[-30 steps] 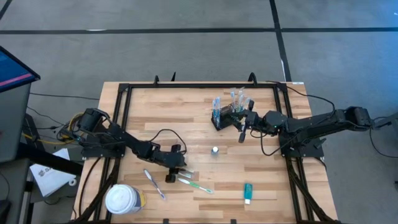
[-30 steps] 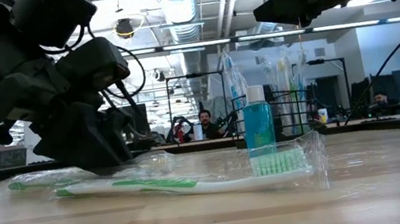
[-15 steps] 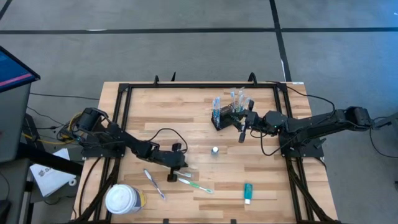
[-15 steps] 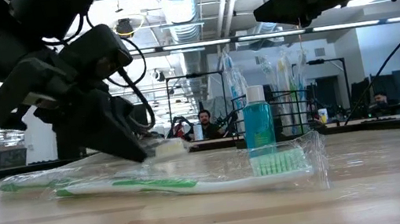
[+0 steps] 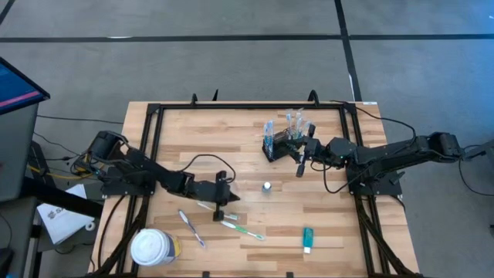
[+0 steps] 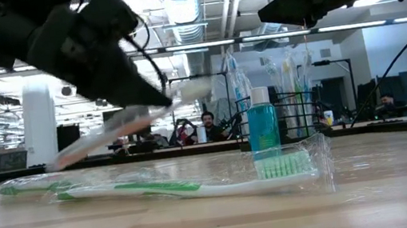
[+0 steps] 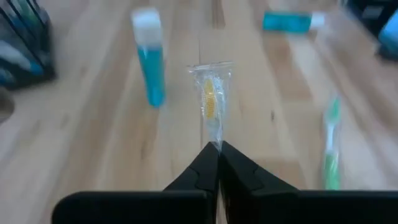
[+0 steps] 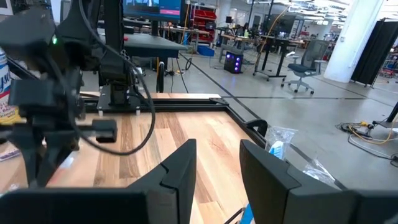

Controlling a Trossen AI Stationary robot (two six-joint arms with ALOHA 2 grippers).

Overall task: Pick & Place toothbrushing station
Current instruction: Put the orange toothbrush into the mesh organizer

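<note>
Newly raised toothbrush (image 7: 212, 102) in left pincer (image 7: 217, 163)

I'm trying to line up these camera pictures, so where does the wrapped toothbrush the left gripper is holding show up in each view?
High view: wrapped toothbrush at the left gripper, centre-left of table.
Low view: lifted, slanting across upper left.
Left wrist view: centre, sticking out from the shut fingertips.
Right wrist view: cannot make it out.
Shared landmark: small teal bottle.
</note>
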